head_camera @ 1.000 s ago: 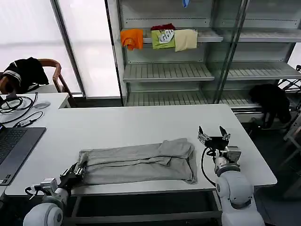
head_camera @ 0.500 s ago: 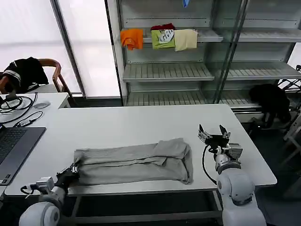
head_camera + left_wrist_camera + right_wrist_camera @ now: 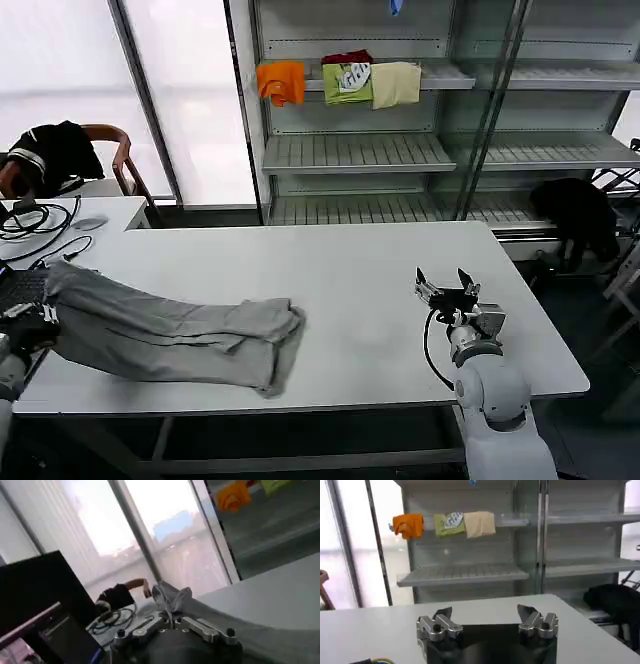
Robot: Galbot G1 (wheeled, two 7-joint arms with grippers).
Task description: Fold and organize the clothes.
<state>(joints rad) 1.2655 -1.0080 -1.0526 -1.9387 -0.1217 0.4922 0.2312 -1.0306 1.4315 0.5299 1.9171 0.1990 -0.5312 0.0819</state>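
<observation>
A light grey shirt (image 3: 175, 325), folded into a long band, lies across the left part of the white table (image 3: 350, 270). Its left end is raised off the table and reaches over the laptop at the table's left end. My left gripper (image 3: 28, 328) is at the far left edge, shut on that raised end. In the left wrist view the jaws (image 3: 171, 622) are pinched together with a bunch of the grey cloth (image 3: 171, 595) standing out of them. My right gripper (image 3: 447, 285) rests open above the table's right part, well clear of the shirt, with nothing between its fingers (image 3: 485, 616).
A laptop (image 3: 12, 285) and cables (image 3: 30, 220) lie at the table's left end, partly under the raised cloth. A chair with a black garment (image 3: 55, 155) stands behind. Shelves (image 3: 350, 150) at the back hold orange, green and cream garments. A black garment (image 3: 575, 215) hangs at the right.
My left gripper has pulled the shirt far to the left across the table and lifted its left end over the laptop. The right gripper has stayed in place, open.
</observation>
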